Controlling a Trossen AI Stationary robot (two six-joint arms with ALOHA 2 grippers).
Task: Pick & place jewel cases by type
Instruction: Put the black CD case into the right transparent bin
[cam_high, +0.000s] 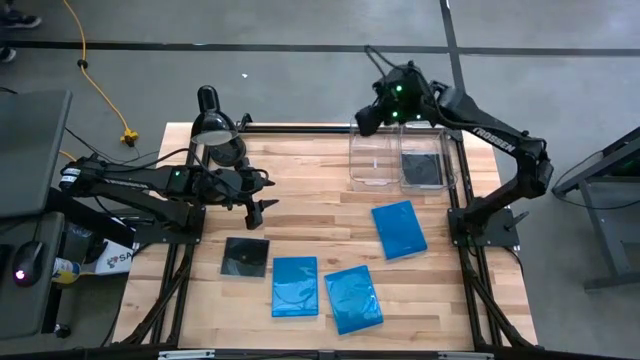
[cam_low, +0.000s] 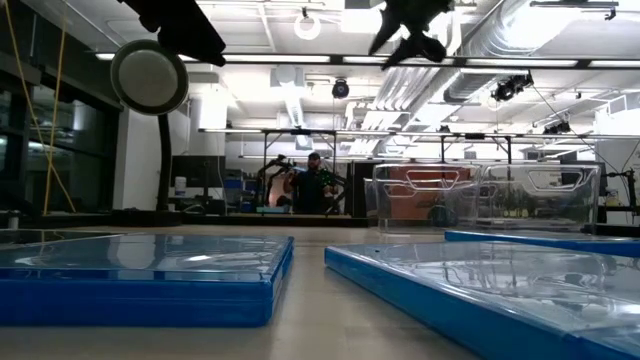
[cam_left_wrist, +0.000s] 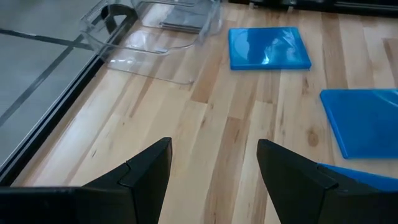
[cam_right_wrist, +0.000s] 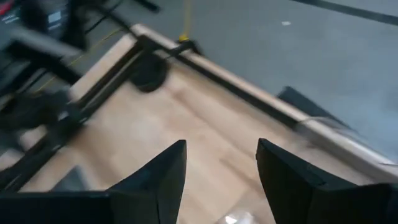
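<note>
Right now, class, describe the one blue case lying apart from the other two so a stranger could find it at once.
Start at the two clear bins at the table's far edge, under the right arm. Just in front of them, toward the near edge, lies a single blue case, slightly tilted. The other two blue cases lie side by side near the front, beside a black case.

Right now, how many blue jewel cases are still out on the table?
3. One lies nearest the bins; two sit side by side near the front edge, one beside the black case, the other right of it. None looks hidden.
</note>
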